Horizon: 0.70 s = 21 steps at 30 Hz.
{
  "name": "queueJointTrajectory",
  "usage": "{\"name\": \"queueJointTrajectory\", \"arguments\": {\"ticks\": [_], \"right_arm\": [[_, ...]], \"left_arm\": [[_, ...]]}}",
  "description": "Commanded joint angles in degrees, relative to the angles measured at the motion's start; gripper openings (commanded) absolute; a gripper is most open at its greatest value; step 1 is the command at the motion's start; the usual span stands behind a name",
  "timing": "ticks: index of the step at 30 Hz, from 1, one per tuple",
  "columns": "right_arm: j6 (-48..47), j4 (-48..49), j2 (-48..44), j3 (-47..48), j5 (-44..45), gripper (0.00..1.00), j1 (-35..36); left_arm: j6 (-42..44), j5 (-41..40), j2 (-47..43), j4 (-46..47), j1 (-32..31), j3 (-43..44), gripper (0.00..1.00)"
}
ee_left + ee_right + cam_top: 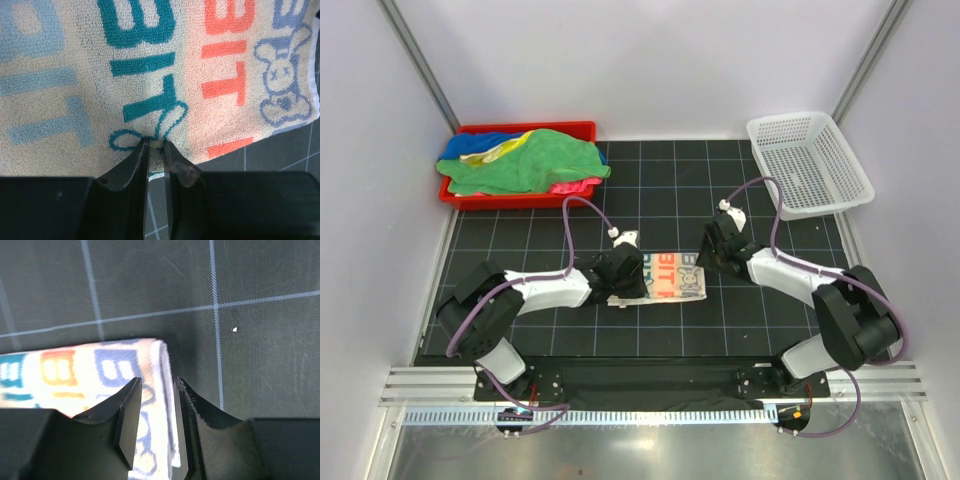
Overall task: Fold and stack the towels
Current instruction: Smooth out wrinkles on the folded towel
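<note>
A cream towel [665, 278] with teal and orange printed letters lies folded into a narrow strip on the black mat's middle. My left gripper [625, 275] is at its left end. In the left wrist view its jaws [156, 146] are nearly together, pinching the near edge of the towel [150, 75]. My right gripper [713, 252] is at the strip's right end. In the right wrist view its jaws [157, 387] stand a little apart astride the white end hem of the towel [95, 367], which lies flat. More towels [525, 165], green on top with blue, yellow and pink, are heaped in the red tray.
The red tray [520, 129] stands at the back left. A white mesh basket [810, 165] stands at the back right. The black gridded mat [660, 200] lies between them. White walls close in both sides and the back.
</note>
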Motion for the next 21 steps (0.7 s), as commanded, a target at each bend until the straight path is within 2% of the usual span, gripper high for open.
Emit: {"name": "queueJointTrajectory", "arguments": {"ticks": [1,10,12,14,17,21], "right_arm": [[-1.0,-0.9,-6.8,0.7,0.7,0.40,0.0],[-1.8,-2.9,-13.1,-2.6,-3.5,0.50,0.0],[-1.6,-2.1,-14.0,-3.7,-4.1,0.50,0.2],[-1.7,-1.7,-14.0,-4.8,-4.3,0.50,0.6],[-1.7,-1.6,-14.1,-5.5,-4.1,0.51,2.4],[-1.9,-2.7,-14.3,-4.7,-0.8,0.50,5.9]], "left_arm": [[0.8,-0.4,-0.4,-1.5,-0.5,1.1,0.22],[1.2,-2.1,-3.5,-4.0,-0.6,4.1,0.24],[1.1,-3.3,-4.2,-5.3,-0.5,4.9,0.25],[-0.1,-7.9,-5.4,-7.2,-0.6,5.9,0.27],[-3.7,-16.7,-8.0,-14.6,-0.5,6.3,0.48],[-6.8,-24.2,-12.5,-20.8,0.0,5.5,0.64]]}}
